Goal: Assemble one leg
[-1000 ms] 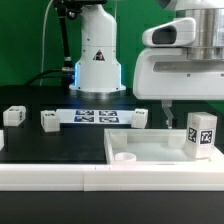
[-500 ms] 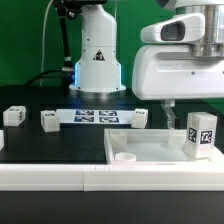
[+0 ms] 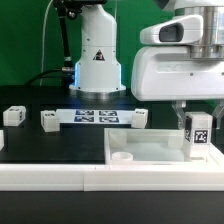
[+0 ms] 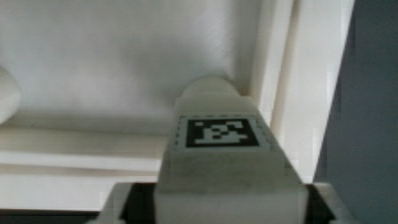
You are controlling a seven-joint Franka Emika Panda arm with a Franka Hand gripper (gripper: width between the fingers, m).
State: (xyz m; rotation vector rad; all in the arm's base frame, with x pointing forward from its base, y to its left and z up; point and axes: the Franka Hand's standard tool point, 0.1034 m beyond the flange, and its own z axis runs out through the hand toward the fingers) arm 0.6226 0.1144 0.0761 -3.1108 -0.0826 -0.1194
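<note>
A leg (image 3: 198,135), a short white post with a black-and-white tag on its side, stands upright on the large white panel (image 3: 150,150) near the exterior view's right end. My gripper (image 3: 197,118) comes down from above and is shut on the leg's upper part. In the wrist view the leg (image 4: 222,140) fills the gap between my fingers (image 4: 134,205), with the panel (image 4: 107,100) beneath it and my gripper (image 4: 226,207) clamped on it. Three more legs lie on the black table: two at the left (image 3: 13,116) (image 3: 49,120) and one by the panel's far edge (image 3: 140,119).
The marker board (image 3: 95,116) lies flat on the table behind the loose legs. The robot's white base (image 3: 97,60) stands at the back. A round recess (image 3: 124,157) shows in the panel's near left corner. A white ledge (image 3: 60,175) runs along the front.
The held leg has turned about its upright axis, so its tag now faces more toward the camera. My gripper fingers closed on it and shifted slightly.
</note>
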